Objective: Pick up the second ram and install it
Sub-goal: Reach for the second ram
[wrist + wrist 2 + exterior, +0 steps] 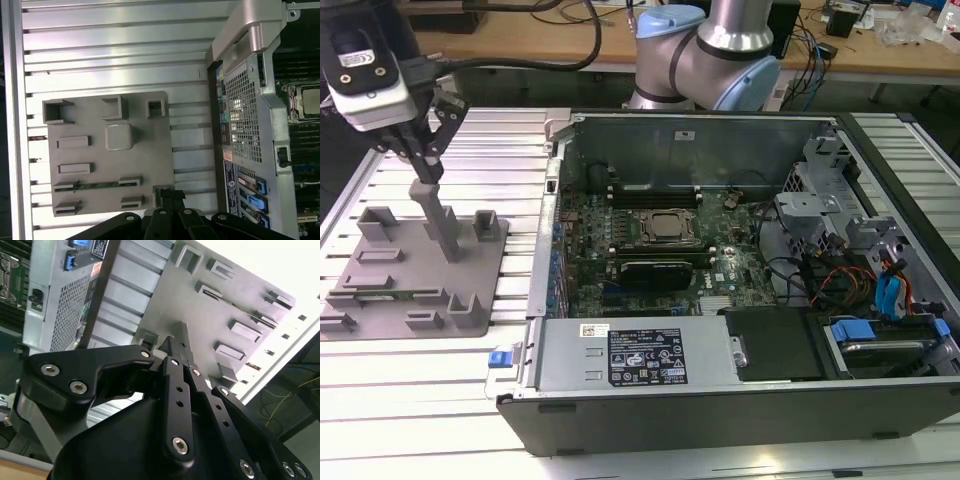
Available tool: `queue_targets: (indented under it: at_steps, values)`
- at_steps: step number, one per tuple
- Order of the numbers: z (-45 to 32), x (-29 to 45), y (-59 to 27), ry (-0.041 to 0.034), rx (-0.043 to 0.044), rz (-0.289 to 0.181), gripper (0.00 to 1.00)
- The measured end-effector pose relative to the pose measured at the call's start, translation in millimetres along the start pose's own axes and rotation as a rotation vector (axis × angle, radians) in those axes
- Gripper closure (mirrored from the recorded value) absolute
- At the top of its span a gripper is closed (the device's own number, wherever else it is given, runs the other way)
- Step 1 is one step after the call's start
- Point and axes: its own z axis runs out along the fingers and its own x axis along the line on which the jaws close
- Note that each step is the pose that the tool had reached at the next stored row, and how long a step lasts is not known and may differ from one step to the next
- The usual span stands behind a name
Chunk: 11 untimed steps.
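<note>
The second ram (398,293) is a thin green stick lying on edge in the slot holders of the grey fixture plate (380,320), on the exterior view's left. In the first wrist view the ram (97,185) runs between two pairs of grey holders. My gripper (424,178) hangs over the plate's far part, by a tall grey post (440,225), and stands apart from the ram. In both wrist views the black fingers (176,385) meet at the tip, shut with nothing between them; the gripper (167,194) sits above a small grey block.
The open computer case (720,130) lies on the ribbed metal table to the exterior view's right of the plate. Inside it are a motherboard with a CPU socket (668,227), a black card (665,270) and a power supply (640,355). The arm's base (705,50) stands behind the case.
</note>
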Motion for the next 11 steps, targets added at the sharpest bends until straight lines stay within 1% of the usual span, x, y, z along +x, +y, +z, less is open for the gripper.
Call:
queue_targets:
  at_steps: [3, 4, 6, 8, 11]
  values:
    - [4.6, 12.6, -1.6, 0.0001, 0.0001, 0.0, 0.92]
    - [5.6, 14.7, -2.0, 0.0001, 0.0001, 0.0, 0.92]
    - [10.5, 24.1, -3.5, 0.0, 0.0, 0.0, 0.92]
    - [17.2, 34.9, -5.8, 0.0, 0.0, 0.0, 0.92]
    - [23.8, 44.1, -8.3, 0.0001, 0.0, 0.0, 0.92]
